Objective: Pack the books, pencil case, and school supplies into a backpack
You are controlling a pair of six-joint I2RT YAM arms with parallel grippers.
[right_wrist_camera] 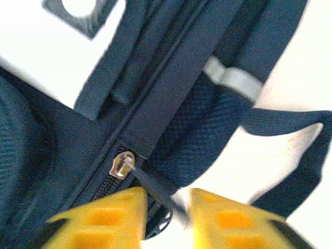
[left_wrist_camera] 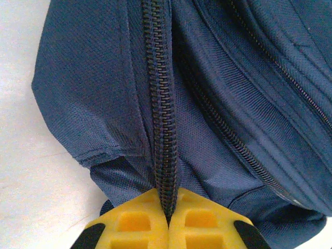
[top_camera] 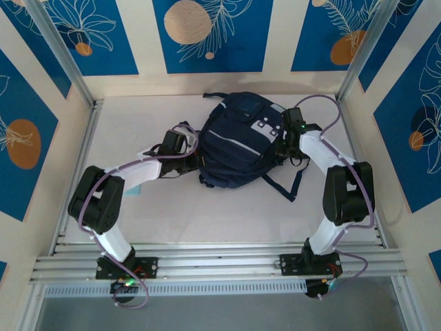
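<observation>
- Yellow fingers (left_wrist_camera: 134, 224) of the left gripper (left_wrist_camera: 167, 220) are pressed together on the zipper track (left_wrist_camera: 162, 119) of the backpack (left_wrist_camera: 93, 88). They pinch that seam, probably to anchor the fabric and keep it taut.
- On the other side, the right gripper (right_wrist_camera: 167, 210) is part open. Its jaws stand on either side of the dark pull tab (right_wrist_camera: 155, 189) hanging from the metal slider (right_wrist_camera: 123, 165), without clamping it. It looks lined up to take the tab and run the zip.
- From above, the backpack lies front-up in the middle of the white table (top_camera: 207, 221), with a gripper touching each flank.
- Whether the zip is about to be opened or closed cannot be told.
- A dark strap (top_camera: 286, 186) trails towards the near right, and blue-and-cream patterned walls (top_camera: 207, 34) enclose the table.
</observation>
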